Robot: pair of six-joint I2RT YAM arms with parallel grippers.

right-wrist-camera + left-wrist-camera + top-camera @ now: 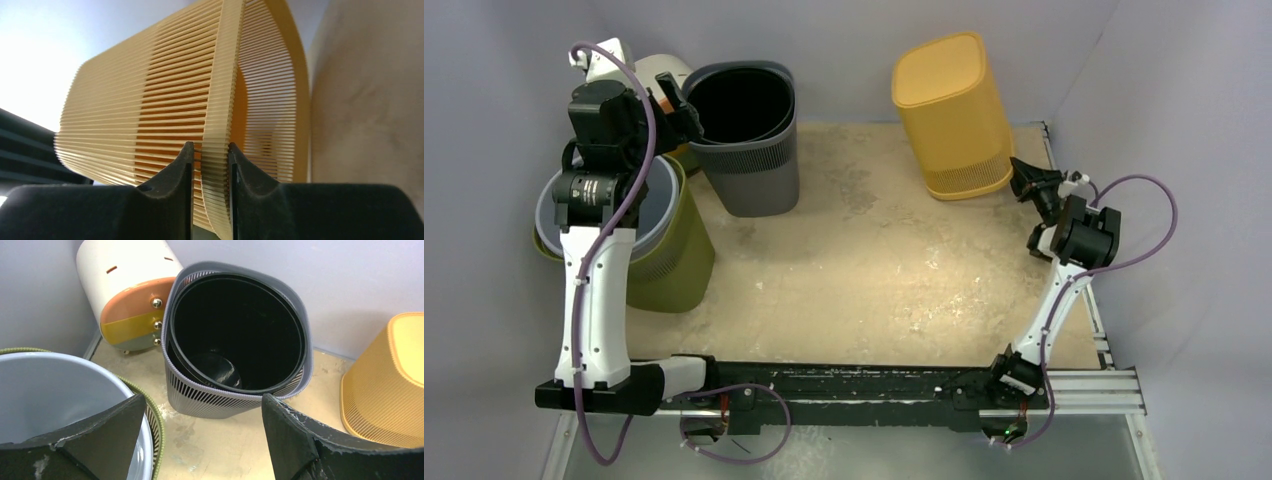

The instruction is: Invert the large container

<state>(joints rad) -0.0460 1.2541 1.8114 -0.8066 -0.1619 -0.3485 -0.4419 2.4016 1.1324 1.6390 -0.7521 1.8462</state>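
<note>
The large container (951, 110) is a yellow slatted bin at the back right of the table, tilted to the left with its closed base up and the right side of its rim off the table. It also shows in the left wrist view as the yellow bin (387, 395). My right gripper (1022, 175) is at its lower right edge. In the right wrist view the bin's slatted wall (150, 100) runs between the fingers of the right gripper (210, 150), which is slightly open, with a thin gap on the left side. My left gripper (674, 100) hovers wide open and empty by the grey bin, seen as the left gripper (202, 405).
A grey slatted bin (749, 140) with a black liner (235, 325) stands upright at the back left. An olive bin (669, 260) with a pale liner (50, 390) stands under my left arm. A white cylinder (125, 290) lies in the back left corner.
</note>
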